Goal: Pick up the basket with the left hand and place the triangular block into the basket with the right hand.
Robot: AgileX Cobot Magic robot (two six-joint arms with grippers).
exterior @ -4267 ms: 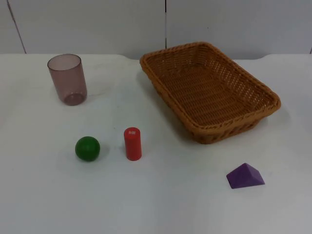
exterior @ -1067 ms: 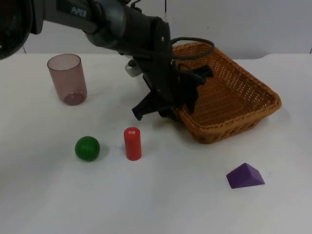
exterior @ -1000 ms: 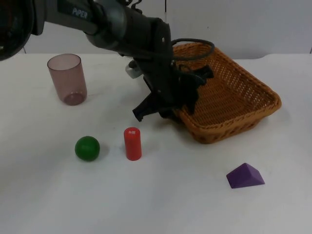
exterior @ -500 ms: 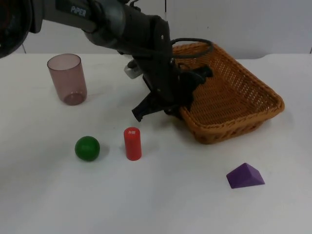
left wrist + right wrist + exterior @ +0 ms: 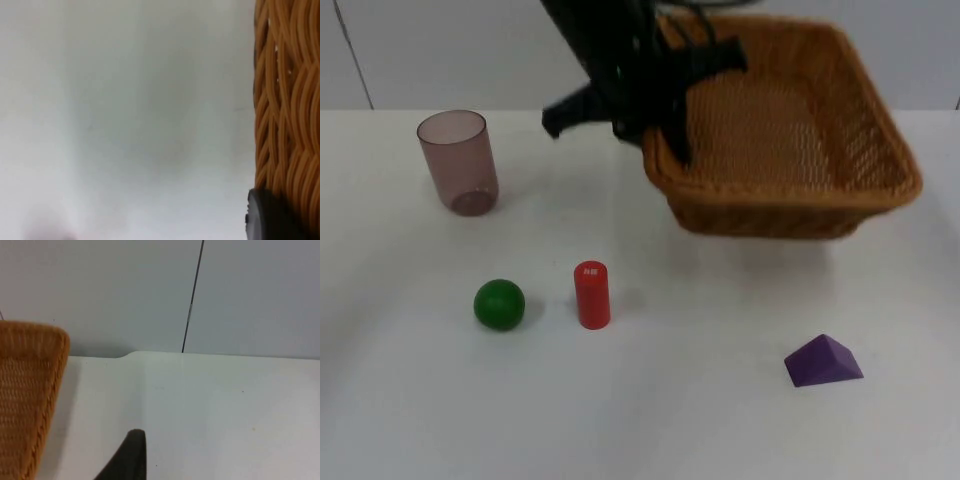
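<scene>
Top view, near to far: purple triangular block (image 5: 823, 362) lying untouched on the white table (image 5: 700, 420), well apart from everything else; red cylinder (image 5: 591, 295) and green ball (image 5: 499, 304) farther back; tinted cup (image 5: 460, 161) beyond. Basket (image 5: 785, 130) now lifted off the table, where half a second ago it sat flat, left gripper (image 5: 658, 130) clamped on its rim. Pickup apparently done. Right gripper (image 5: 131, 456) waiting near the wall; cannot tell its jaws.

My left gripper (image 5: 655, 105) is matte black all over, built of blocky, angular links with one short prong jutting out beside them. Its fingertip (image 5: 267, 216) is a rounded black pad with a dull grey sheen along the edge. My right fingertip (image 5: 131, 456) is a slim, curved black blade
</scene>
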